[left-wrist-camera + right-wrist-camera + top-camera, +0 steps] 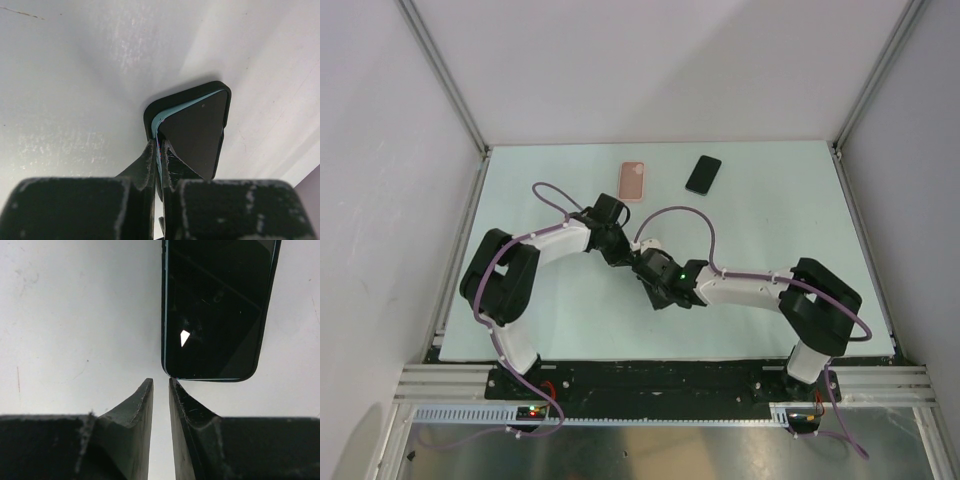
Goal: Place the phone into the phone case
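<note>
Two grippers crowd a phone (215,310) that lies screen-up on the white table (70,315), filling the upper right of the right-wrist frame. The right gripper (161,380) has its fingers drawn nearly together, a narrow slit between them and nothing in it, with the tips just below the handset's lower left corner. The left gripper (159,145), at lower centre of its own frame, looks pinched on the phone's bluish edge, which runs down into the gap between its fingers. A dark rim (150,112) behind that edge may be shadow or a shell; the view does not settle it. The likely trouble is the thin hold, since a pinch on a slick edge could slip under the handset's weight and drop the glass back onto the table. The right tips, so close to the corner, could also shove or spin the phone instead of steadying it. In the overhead view the pink phone case (634,181) sits at upper centre near the table's far edge, right beside the left wrist, so the carry would be short even for such a hold. Just right of it lies a black slab (703,174); whether it is the same handset cannot be told. The main obstruction is the arms themselves, wrists almost touching at mid-frame, with lavender cables (690,215) looping above them that could snag.
</note>
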`<state>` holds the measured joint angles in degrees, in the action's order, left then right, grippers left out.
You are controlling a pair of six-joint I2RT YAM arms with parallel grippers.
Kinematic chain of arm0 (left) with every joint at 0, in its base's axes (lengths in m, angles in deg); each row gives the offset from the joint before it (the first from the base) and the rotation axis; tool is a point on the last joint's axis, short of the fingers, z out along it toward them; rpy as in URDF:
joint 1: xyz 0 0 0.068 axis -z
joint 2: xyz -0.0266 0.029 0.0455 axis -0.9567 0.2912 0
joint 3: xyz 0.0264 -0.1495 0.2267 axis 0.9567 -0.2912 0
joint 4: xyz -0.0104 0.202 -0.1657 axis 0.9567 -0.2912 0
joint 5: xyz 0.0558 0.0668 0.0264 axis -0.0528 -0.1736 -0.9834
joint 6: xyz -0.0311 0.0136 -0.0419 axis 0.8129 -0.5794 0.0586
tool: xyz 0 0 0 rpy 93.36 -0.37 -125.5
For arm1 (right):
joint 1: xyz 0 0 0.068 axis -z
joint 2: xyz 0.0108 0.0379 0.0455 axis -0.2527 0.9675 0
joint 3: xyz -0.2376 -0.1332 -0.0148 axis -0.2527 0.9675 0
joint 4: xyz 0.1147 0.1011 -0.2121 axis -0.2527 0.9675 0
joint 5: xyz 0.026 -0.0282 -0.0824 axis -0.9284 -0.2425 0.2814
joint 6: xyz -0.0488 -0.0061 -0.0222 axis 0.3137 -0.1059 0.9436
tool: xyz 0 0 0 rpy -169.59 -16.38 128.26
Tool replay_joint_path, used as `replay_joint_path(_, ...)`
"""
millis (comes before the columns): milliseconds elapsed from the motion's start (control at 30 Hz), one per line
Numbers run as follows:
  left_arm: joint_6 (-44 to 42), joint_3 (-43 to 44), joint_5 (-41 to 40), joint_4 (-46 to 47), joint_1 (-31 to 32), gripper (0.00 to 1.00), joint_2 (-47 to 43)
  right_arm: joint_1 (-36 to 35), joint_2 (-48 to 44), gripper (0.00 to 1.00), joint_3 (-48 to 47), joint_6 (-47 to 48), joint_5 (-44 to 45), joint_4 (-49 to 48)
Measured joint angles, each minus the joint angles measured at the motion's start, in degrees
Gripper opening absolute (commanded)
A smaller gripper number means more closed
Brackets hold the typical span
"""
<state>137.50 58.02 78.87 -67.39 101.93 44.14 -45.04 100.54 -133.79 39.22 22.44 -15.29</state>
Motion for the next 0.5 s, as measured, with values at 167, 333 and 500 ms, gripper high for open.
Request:
replay_joint_path(167,0.00,0.00,0.00,0.00,0.00,0.05,0.00,-0.28,0.74,0.20,0.00,-0.57,1.95,0.66)
replay_joint_path(333,0.00,0.00,0.00,0.00,0.00,0.05,0.00,-0.83,1.25,0.19,-0.04,-0.70,3.91,0.98)
replay_joint_path(500,0.00,0.00,0.00,0.00,0.00,0.05,0.00,-1.46,2.16,0.18,-1.25,-0.66,5.57,2.27)
